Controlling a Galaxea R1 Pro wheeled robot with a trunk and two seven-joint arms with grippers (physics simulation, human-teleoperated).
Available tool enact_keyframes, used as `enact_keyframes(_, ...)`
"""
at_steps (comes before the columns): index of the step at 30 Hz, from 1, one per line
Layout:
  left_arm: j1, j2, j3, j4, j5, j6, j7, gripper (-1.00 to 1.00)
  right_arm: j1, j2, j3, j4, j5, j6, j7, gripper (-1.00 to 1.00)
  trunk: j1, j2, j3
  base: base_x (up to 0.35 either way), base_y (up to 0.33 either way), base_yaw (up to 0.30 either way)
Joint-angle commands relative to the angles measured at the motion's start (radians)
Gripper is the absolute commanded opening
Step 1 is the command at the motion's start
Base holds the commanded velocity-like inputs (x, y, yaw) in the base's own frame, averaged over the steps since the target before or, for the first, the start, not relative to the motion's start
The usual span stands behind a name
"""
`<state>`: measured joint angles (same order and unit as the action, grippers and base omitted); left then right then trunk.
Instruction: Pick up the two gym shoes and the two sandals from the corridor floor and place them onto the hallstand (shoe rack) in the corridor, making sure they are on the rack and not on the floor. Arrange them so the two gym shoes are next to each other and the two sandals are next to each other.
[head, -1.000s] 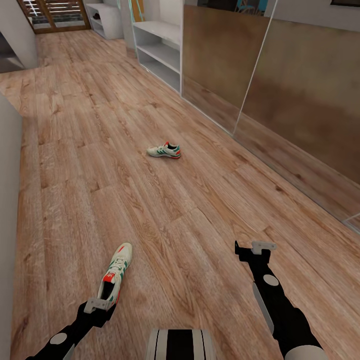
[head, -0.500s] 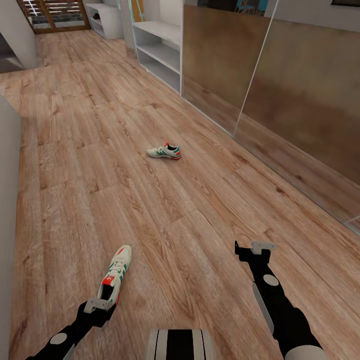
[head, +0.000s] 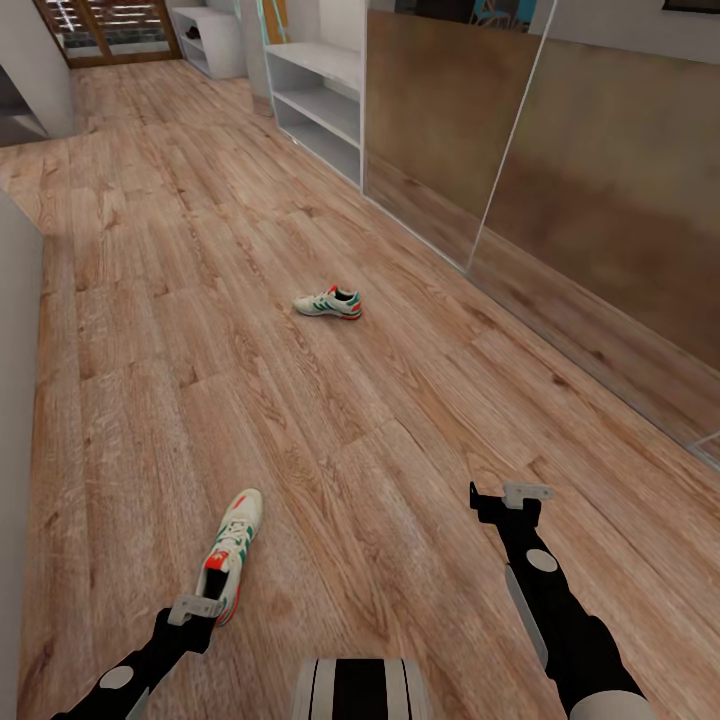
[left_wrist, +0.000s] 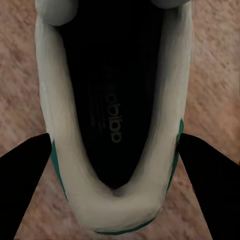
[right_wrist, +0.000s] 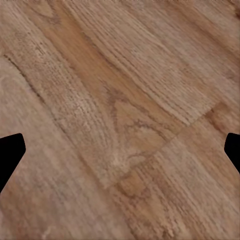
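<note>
While the left pincer (head: 197, 608) was closed on the heel of the near gym shoe (head: 231, 552) at lower left, gripping it, the right pincer (head: 512, 494) gaped empty; the second shoe (head: 328, 302) lay mid-frame.

The corridor floor (head: 330, 420) is light wood plank; one gym shoe (head: 231, 552) lies near left on it; the other gym shoe (head: 328, 302) lies farther off, mid-corridor.
</note>
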<state>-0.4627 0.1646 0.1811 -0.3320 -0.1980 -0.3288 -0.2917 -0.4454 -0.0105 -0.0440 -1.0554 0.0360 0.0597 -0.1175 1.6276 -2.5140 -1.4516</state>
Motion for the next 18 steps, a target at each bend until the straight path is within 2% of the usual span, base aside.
enact_keyframes(1, -0.001, 0.0, 0.011, 0.001, -0.011, -0.004, -0.004, -1.0, 0.0, 0.0, 0.001, -0.001, 0.004, 0.006, -0.004, 1.0, 0.0, 0.0, -0.001, 0.0, 0.0, 0.0)
enact_keyframes(18, -0.001, 0.0, 0.009, -0.001, -0.011, -0.004, -0.004, -1.0, 0.0, 0.0, 0.001, 0.003, 0.004, 0.005, -0.003, 1.0, 0.0, 0.0, -0.001, 0.0, 0.0, 0.0)
